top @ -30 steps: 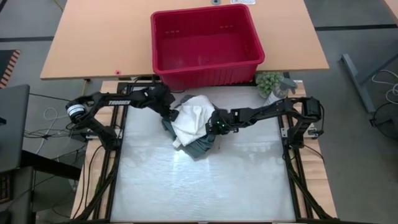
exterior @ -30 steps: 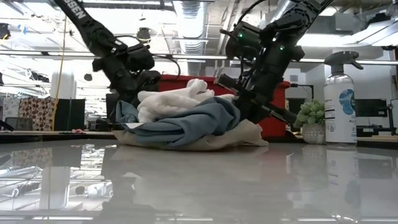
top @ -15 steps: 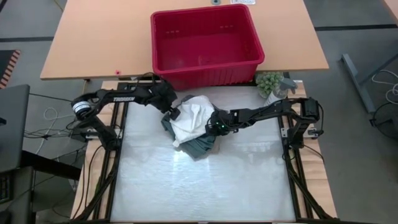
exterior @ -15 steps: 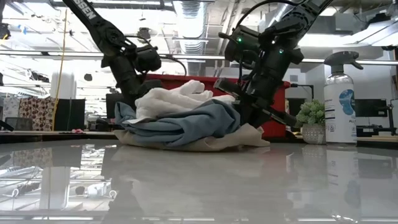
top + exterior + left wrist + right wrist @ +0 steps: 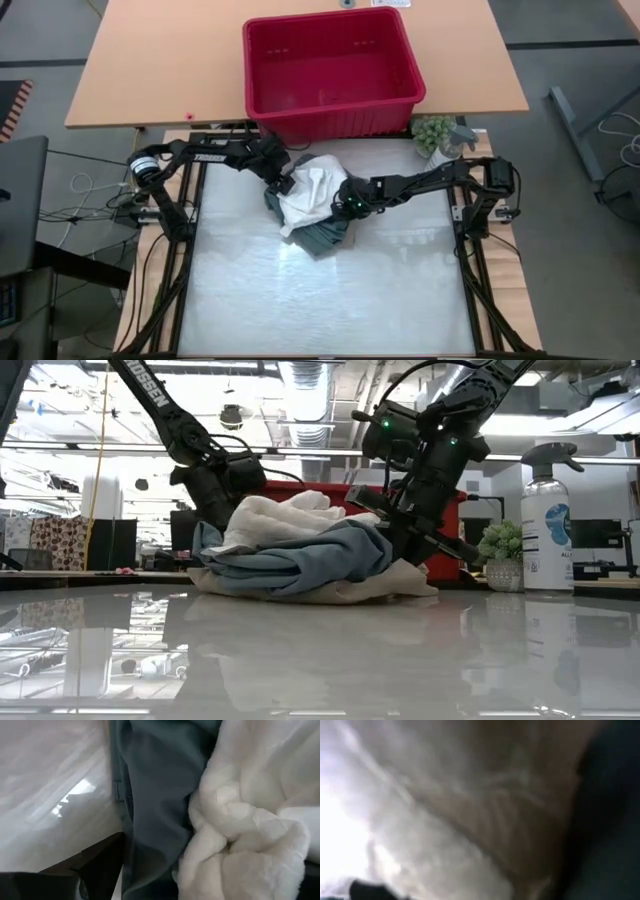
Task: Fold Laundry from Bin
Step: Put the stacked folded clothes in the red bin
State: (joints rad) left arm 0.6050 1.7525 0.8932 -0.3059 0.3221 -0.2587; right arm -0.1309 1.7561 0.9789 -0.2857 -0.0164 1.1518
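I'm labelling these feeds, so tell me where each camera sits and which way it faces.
High view: overhead, straight down on the bin, the laundry and both arms.
Low view: at table height, level across at the laundry; both arms come in from above.
Left wrist view: pressed close to white and teal cloth; one dark finger shows.
Right wrist view: against blurred cloth; nothing of the arm is clear.
All four share the laundry.

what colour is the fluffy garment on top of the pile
White; the fluffy garment shows best in the left wrist view, lying against the dark teal one.
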